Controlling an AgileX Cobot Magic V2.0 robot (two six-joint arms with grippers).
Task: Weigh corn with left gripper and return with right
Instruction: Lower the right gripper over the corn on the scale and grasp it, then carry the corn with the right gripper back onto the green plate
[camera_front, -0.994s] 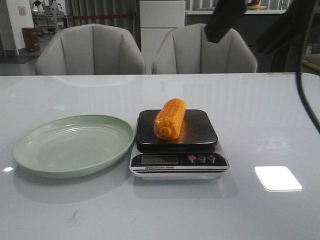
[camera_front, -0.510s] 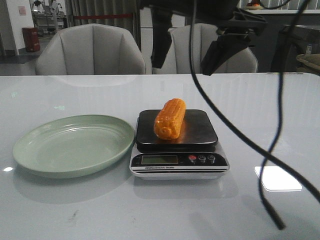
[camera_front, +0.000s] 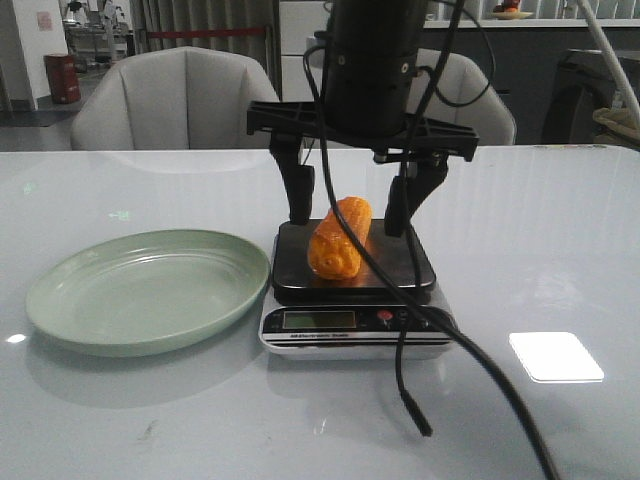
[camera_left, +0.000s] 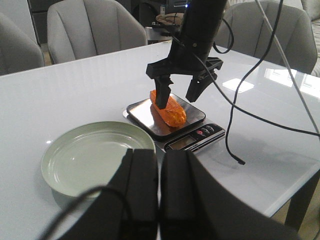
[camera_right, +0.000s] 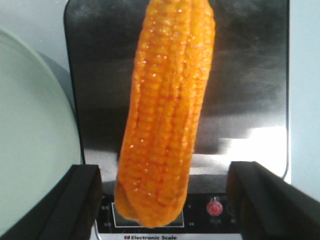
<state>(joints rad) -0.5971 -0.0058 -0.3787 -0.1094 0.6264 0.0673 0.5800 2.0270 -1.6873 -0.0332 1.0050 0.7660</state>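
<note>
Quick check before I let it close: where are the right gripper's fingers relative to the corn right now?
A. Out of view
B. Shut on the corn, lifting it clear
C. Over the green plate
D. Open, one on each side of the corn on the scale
D. In the front view the right gripper is open, a finger on each side of the corn, which lies on the scale.

Your front view looks forward over the table (camera_front: 560, 260) from low and near, facing the chairs (camera_front: 180, 100). Your left wrist view looks from the side, further back, across its own closed fingers (camera_left: 142, 200). Your right wrist view looks straight down, very close. All three share the scale (camera_front: 355, 285) (camera_left: 172, 122) (camera_right: 250, 75), the corn (camera_front: 338, 237) (camera_left: 169, 107) (camera_right: 167, 110) and the green plate (camera_front: 145, 290) (camera_left: 95, 157) (camera_right: 30, 150).
</note>
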